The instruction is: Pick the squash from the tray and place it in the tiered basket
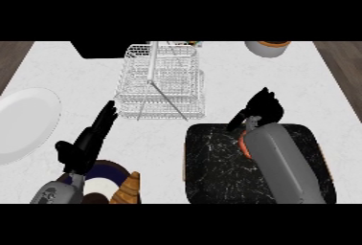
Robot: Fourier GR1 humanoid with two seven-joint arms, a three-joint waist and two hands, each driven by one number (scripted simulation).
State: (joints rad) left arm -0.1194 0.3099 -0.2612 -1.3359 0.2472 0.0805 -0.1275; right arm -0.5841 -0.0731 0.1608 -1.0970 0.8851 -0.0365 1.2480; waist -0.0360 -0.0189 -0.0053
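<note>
- Orange, and mostly hidden, the squash (pixel 244 143) shows only as a sliver beside the right forearm, over the far part of the black marbled tray (pixel 212 162).
- The right hand (pixel 263 111) sits at the tray's far edge, its fingers beyond the squash, not around it; the grey forearm slants across the tray from the lower right.
- The white wire tiered basket (pixel 161 81) stands beyond the tray, to the left, apart from the hand.
- The left hand (pixel 88 141) rests open over the white table (pixel 297 76), fingers straight and pointing away, beside a large white plate (pixel 25 124).
- Near the left wrist lie a dark plate (pixel 106 184) and a croissant (pixel 127 189).
- A bowl (pixel 267 48) stands at the table's far edge.
</note>
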